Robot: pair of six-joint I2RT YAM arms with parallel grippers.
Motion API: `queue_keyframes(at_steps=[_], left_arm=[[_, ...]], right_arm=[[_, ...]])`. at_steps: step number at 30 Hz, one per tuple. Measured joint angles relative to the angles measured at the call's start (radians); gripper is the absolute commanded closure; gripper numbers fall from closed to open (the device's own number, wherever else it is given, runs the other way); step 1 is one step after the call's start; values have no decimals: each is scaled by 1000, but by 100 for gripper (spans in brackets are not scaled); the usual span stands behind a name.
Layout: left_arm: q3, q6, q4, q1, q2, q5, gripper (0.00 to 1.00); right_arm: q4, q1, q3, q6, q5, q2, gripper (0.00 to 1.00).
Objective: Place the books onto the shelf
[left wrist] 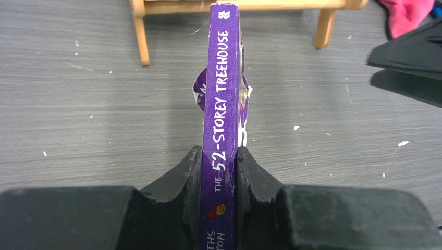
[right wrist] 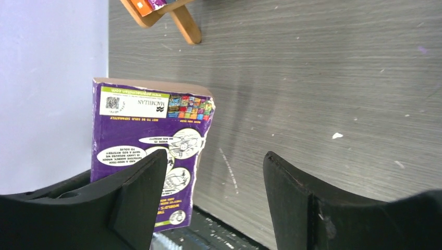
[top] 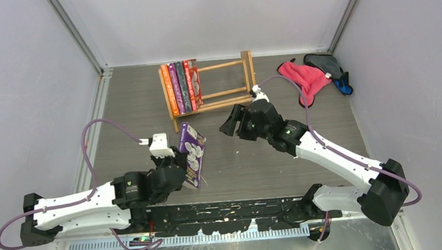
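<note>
Several books [top: 182, 86] stand upright at the left end of the wooden shelf [top: 231, 92] at the back of the table. A purple book [top: 192, 153], spine reading "The 52-Storey Treehouse" [left wrist: 223, 94], is held on edge above the table, in front of the shelf. My left gripper [left wrist: 219, 156] is shut on its spine end, one finger on each cover. My right gripper [top: 233, 121] hovers to the book's right, near the shelf's front rail. It stands open [right wrist: 215, 166] with only bare table between its fingers. The book's back cover [right wrist: 146, 130] shows past its left finger.
A pink cloth [top: 306, 78] and a dark grey cloth [top: 326, 64] with a blue piece [top: 345, 85] lie at the back right. Grey walls close in both sides and the back. The shelf's right part holds no books.
</note>
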Motion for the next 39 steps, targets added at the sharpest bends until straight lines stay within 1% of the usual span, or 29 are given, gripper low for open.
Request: queue_keyframes(at_steps=[4, 6, 11, 14, 17, 23, 27, 30, 35, 39], left_arm=[[-20, 63, 62, -8, -49, 7, 100], [-26, 80, 79, -8, -73, 8, 100], [-19, 44, 78, -8, -80, -2, 100], [16, -34, 47, -8, -47, -6, 100], [41, -151, 27, -9, -34, -10, 100], [42, -399, -1, -9, -61, -35, 100], [45, -532, -45, -9, -62, -46, 100], [45, -621, -63, -9, -63, -45, 100], [40, -729, -66, -9, -78, -45, 100], [25, -781, -60, -9, -85, -45, 100]], right_arm=[[47, -59, -7, 58, -124, 32, 26], [96, -85, -36, 86, -191, 38, 26], [274, -111, -175, 160, -323, 38, 25], [389, -111, -263, 219, -383, 41, 24], [486, -111, -313, 264, -424, 50, 24], [647, -111, -349, 321, -463, 54, 24], [757, -111, -385, 365, -478, 65, 24], [808, -111, -406, 391, -489, 83, 24], [864, -109, -417, 423, -504, 96, 23], [926, -101, -422, 454, -514, 111, 23]])
